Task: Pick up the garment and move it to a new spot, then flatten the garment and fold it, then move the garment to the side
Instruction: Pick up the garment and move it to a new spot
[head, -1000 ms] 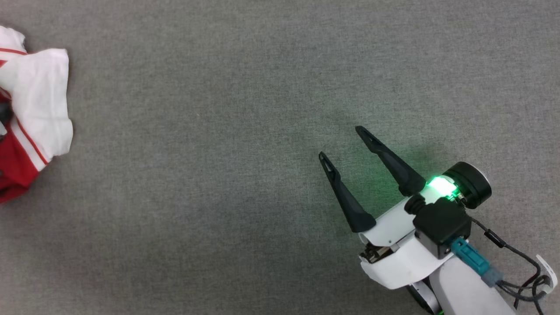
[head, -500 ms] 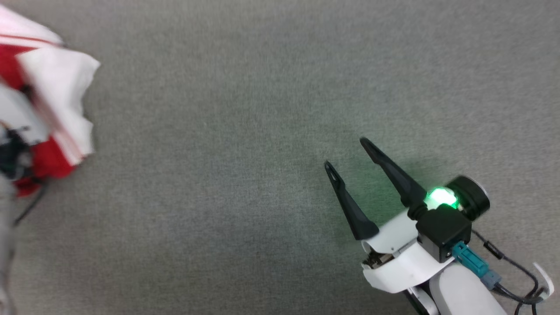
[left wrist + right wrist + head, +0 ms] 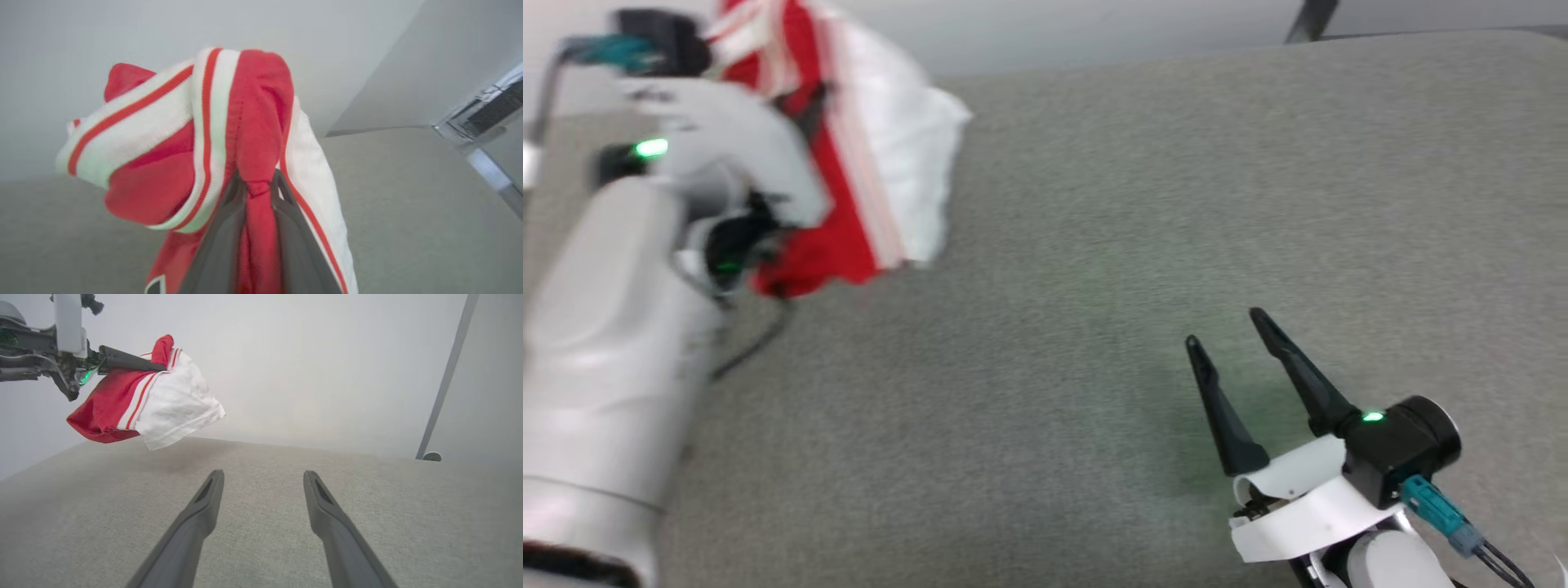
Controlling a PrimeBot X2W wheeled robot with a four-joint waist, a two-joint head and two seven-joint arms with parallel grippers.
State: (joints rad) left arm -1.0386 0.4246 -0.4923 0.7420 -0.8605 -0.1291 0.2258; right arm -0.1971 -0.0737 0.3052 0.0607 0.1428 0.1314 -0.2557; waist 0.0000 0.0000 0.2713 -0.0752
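A grey fabric surface [image 3: 1094, 245] runs to a pale wall, with a thin grey pole [image 3: 445, 375] at its far edge. The head view blurs the left arm, and the garment [image 3: 163, 400] is too bunched for its print to be read. The left gripper [image 3: 258, 179] is pinched tight on a red fold and holds the bundle clear above the surface, its white sleeve end drooping toward the middle. The right gripper [image 3: 1221, 325] hovers well above the surface and well apart, its 2 fingers spread and holding nothing.
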